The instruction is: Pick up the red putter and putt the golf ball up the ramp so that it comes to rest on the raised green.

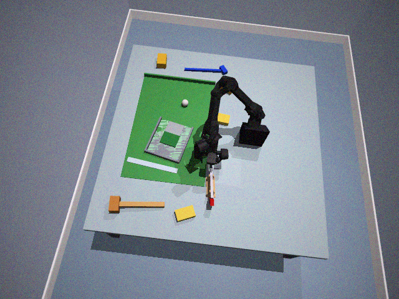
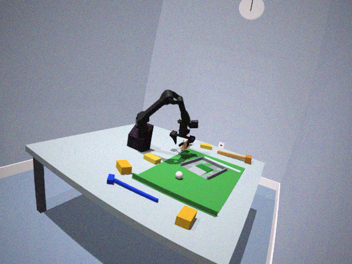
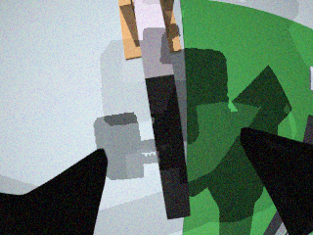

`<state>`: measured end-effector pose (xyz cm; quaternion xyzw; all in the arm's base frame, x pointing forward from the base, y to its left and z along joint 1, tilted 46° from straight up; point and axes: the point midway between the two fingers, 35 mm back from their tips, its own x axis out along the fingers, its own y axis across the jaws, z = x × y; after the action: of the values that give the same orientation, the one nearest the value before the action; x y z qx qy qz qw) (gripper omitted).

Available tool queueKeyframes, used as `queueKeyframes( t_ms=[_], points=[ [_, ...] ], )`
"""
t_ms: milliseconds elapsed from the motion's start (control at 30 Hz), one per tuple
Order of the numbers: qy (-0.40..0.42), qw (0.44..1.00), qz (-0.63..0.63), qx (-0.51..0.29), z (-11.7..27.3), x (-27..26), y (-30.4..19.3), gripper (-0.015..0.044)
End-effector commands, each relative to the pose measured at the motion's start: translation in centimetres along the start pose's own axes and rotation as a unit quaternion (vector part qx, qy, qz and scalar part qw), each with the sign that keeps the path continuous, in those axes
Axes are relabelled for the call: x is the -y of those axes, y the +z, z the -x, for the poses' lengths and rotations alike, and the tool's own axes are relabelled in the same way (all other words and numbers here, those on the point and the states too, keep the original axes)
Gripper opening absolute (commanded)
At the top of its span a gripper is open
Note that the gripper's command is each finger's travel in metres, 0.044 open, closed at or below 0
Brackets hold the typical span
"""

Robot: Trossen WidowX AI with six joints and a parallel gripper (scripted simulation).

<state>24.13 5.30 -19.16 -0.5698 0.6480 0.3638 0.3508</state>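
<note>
Spread wide and grasping nothing, the gripper (image 3: 171, 170) hangs over the dark handle end of the red putter (image 1: 211, 186), one black finger (image 3: 55, 215) on each side of the shaft without touching it. In the top view the gripper (image 1: 211, 161) sits just off the near right corner of the green mat (image 1: 154, 154).

That putter is a slim straight bar: dark at the grip, pale along the middle, with a small red block head at its near end. It rests across a low tan wooden cradle (image 3: 131, 20) on the table, just beside the mat's right edge.

On the mat, a small white golf ball (image 1: 184, 102) sits toward the far side, well apart from the putter. Nearer is the ramp (image 1: 168, 139), a flat square structure with grey rails, patterned slopes and a small raised green (image 1: 169, 138) square at its centre. A thin white strip (image 1: 152, 164) lies near the mat's near edge, and a dark green wall runs along its far edge.

Around the mat lie two other clubs: a blue putter (image 1: 206, 69) on the far side and an orange-tan wooden mallet (image 1: 135, 204) at the near left. Three plain yellow blocks show in the top view (image 1: 161, 60) (image 1: 223, 118) (image 1: 184, 213); the exterior view shows a fourth (image 2: 124, 166). All rest on a smooth pale grey table (image 1: 274, 193).
</note>
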Motion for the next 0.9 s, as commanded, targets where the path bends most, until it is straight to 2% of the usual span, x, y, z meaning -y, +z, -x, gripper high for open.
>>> queueKeyframes(
  t_ms=[0, 467, 867],
  points=[
    [0.004, 1.000, 0.003, -0.004, -0.9, -0.3, -0.4, 0.0440],
    [0.004, 1.000, 0.003, -0.005, -2.1, -0.4, -0.7, 0.0440],
    [0.002, 1.000, 0.000, -0.002, -1.8, -0.1, -0.6, 0.0125]
  ],
)
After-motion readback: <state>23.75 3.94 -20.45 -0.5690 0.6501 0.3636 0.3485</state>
